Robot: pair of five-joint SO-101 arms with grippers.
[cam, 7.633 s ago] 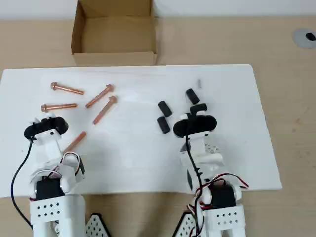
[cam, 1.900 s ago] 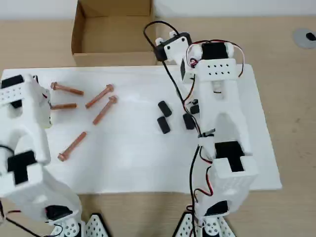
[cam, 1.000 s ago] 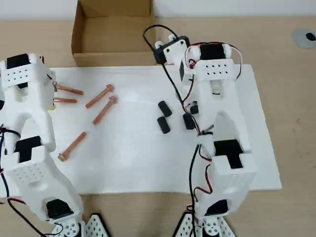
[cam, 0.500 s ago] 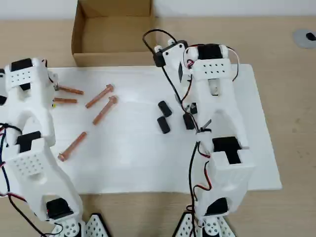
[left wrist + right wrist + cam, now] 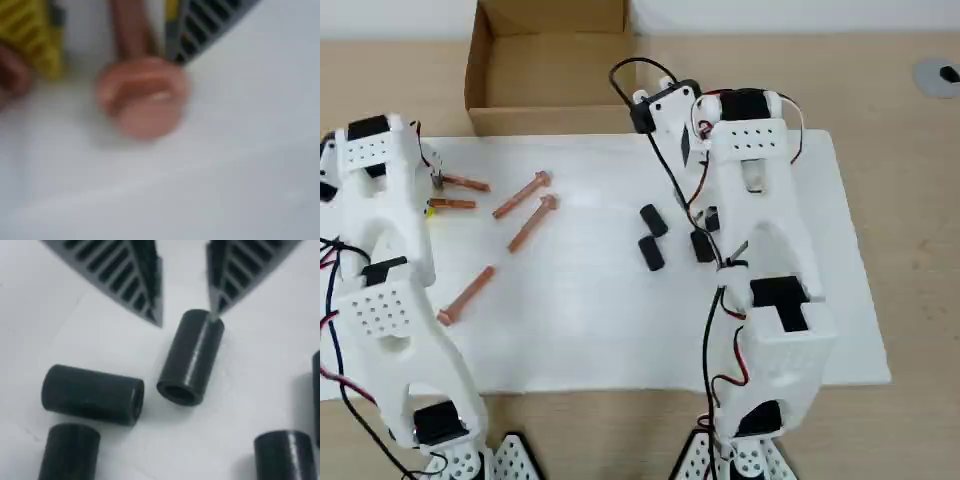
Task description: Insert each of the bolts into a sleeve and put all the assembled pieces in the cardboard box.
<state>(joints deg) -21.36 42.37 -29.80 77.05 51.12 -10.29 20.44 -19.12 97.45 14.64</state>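
Note:
Five copper bolts lie on the left of the white mat (image 5: 590,320). My left gripper (image 5: 430,192) is down at the heads of the two leftmost bolts (image 5: 465,183) (image 5: 452,204). In the left wrist view one bolt (image 5: 142,95) has its shaft between the yellow finger (image 5: 27,42) and the grey finger (image 5: 210,22), open with a gap showing. Several black sleeves lie mid-mat. My right gripper (image 5: 185,310) is open just over one end of a sleeve (image 5: 192,357), the same sleeve (image 5: 701,245) partly under the arm in the high view. The cardboard box (image 5: 555,120) is empty.
Other sleeves (image 5: 92,395) (image 5: 70,450) (image 5: 285,455) lie close around the right gripper. Three more bolts (image 5: 522,195) (image 5: 532,222) (image 5: 467,295) lie loose to the right of the left arm. The box stands beyond the mat's far edge.
Both arms have stretched out from their folded rest at the near edge. In the last second the left arm has edged right onto the bolt heads; the right arm has barely moved.

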